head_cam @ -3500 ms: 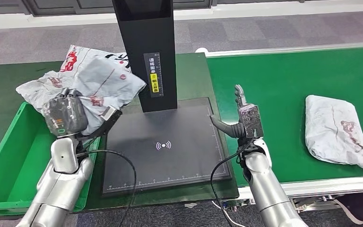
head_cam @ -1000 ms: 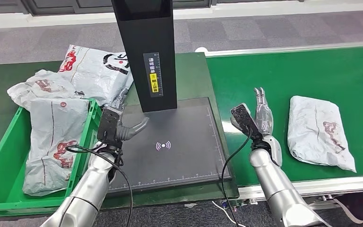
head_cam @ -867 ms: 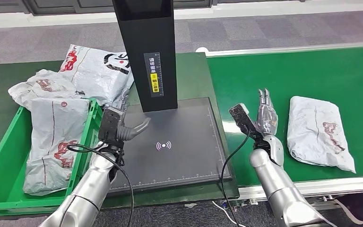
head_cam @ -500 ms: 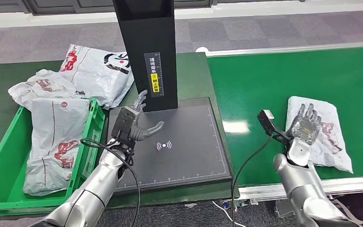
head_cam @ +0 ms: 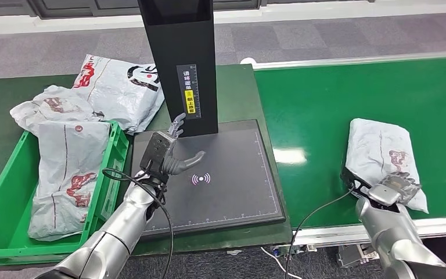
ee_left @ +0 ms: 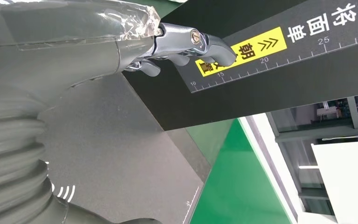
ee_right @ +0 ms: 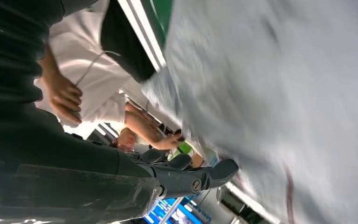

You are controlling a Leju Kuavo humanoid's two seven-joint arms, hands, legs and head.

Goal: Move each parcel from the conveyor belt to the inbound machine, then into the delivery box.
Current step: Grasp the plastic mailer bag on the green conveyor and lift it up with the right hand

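A grey parcel (head_cam: 383, 154) with red print lies on the green conveyor belt (head_cam: 325, 104) at the right. My right hand (head_cam: 392, 189) sits at the parcel's near end and touches it. In the right wrist view its fingers stretch out beside the blurred grey parcel (ee_right: 284, 93), not closed on it. My left hand (head_cam: 168, 154) hovers open over the left part of the inbound machine's black pad (head_cam: 226, 192), fingers (ee_left: 186, 42) pointing at the black column (ee_left: 279, 84). Another grey parcel (head_cam: 64, 174) lies in the green delivery box (head_cam: 0, 197).
The machine's black column (head_cam: 180, 58) rises at the pad's far edge. Two more grey parcels (head_cam: 116, 87) (head_cam: 49, 107) lie on the table behind the box. The belt's metal near rail (head_cam: 337, 229) runs below my right hand. A person in a white shirt (ee_right: 98, 79) stands by the belt.
My right hand went from beside the pad out over the belt parcel and dropped to its near end. My left hand, having let its parcel into the box, shifted right over the pad.
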